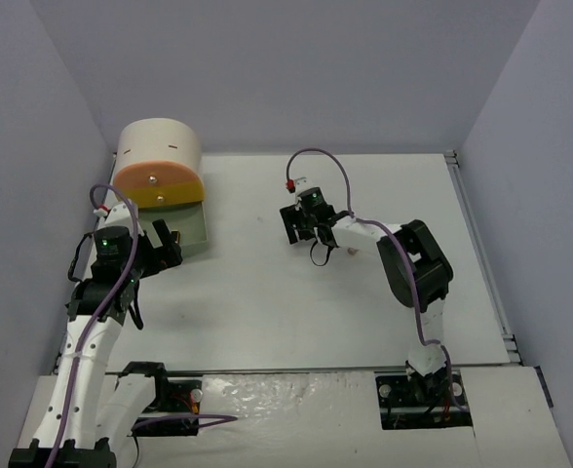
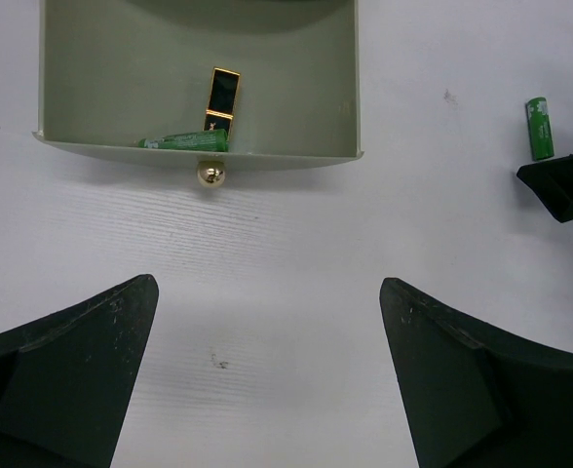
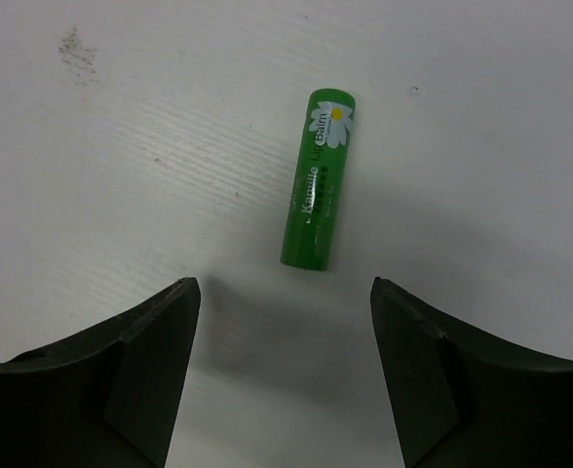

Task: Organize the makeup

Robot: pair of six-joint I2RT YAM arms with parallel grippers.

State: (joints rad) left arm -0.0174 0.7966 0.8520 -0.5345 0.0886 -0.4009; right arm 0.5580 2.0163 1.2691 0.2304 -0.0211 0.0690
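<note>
**Top view:** my left gripper (image 1: 167,242) sits just before the drum box's (image 1: 158,156) pulled-out green drawer (image 1: 197,230); my right gripper (image 1: 301,226) is well apart from it.

**Left wrist:** jaws spread wide, empty. Ahead, the drawer holds 1 gold-black tube (image 2: 223,93) and 1 green tube (image 2: 184,141).

**Right wrist:** jaws apart, empty. I see 1 lip-balm tube (image 3: 318,180) lying just ahead.

left arm (image 1: 77,366): I see white tubes with black joints.
right arm (image 1: 418,268): white links too, with a fat black elbow.
cables (image 1: 99,297): a purple-grey cord runs along each arm.
lights (image 1: 104,243): one tiny green dot on each wrist.
left pincer (image 2: 267,297): two dark wedges.
right pincer (image 3: 285,292): the same dark wedges.
red plug (image 1: 288,185): small, by the right wrist cord.
</note>
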